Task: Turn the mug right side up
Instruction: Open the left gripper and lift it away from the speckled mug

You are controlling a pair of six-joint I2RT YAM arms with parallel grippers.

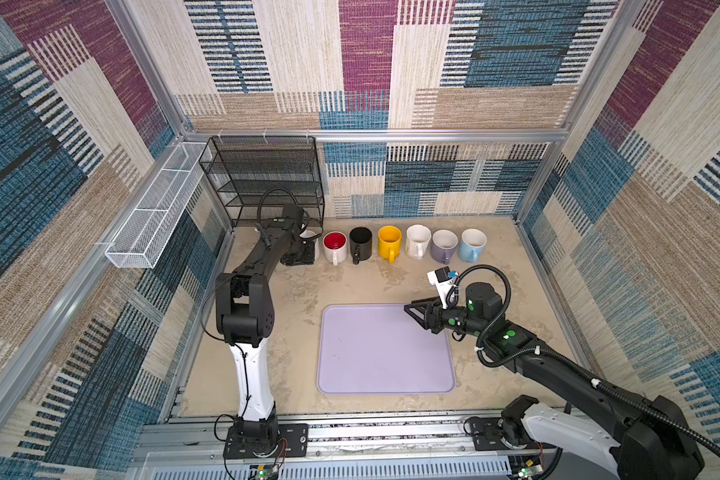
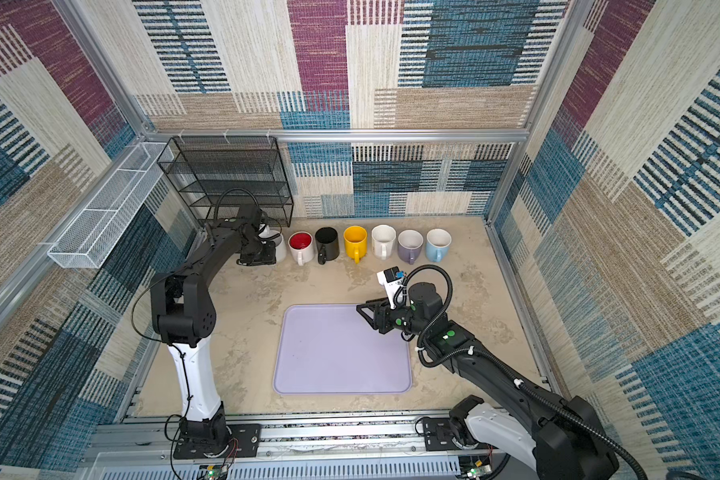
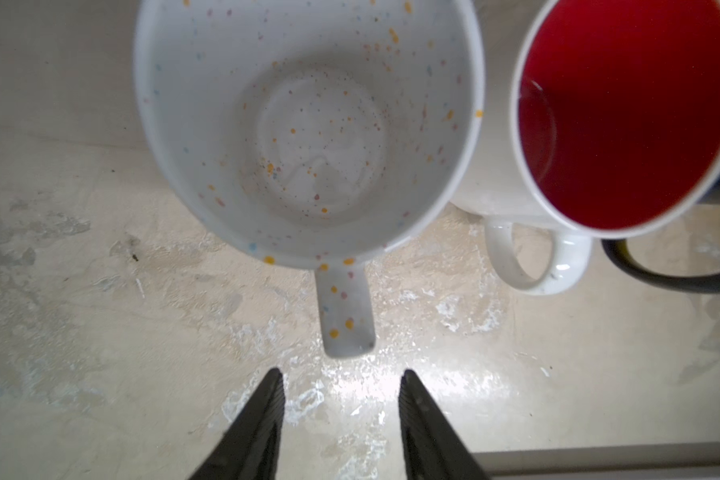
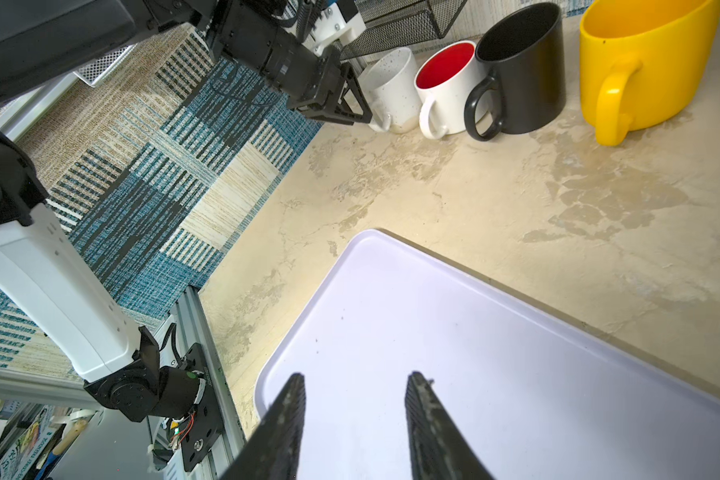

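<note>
The left gripper [image 3: 341, 374] is a bit open and empty, so pull straight back and don't bump the mug [image 3: 308, 124].

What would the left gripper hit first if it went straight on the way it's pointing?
Most likely the handle of the speckled white mug, straight ahead of the open jaws; it might touch the tabletop first, since depth is unclear.

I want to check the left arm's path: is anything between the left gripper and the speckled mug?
Nothing visible. In the left wrist view, only bare table lies between the open left gripper and the handle of the upright speckled mug. The red-lined mug stands beside it, off that line.
</note>
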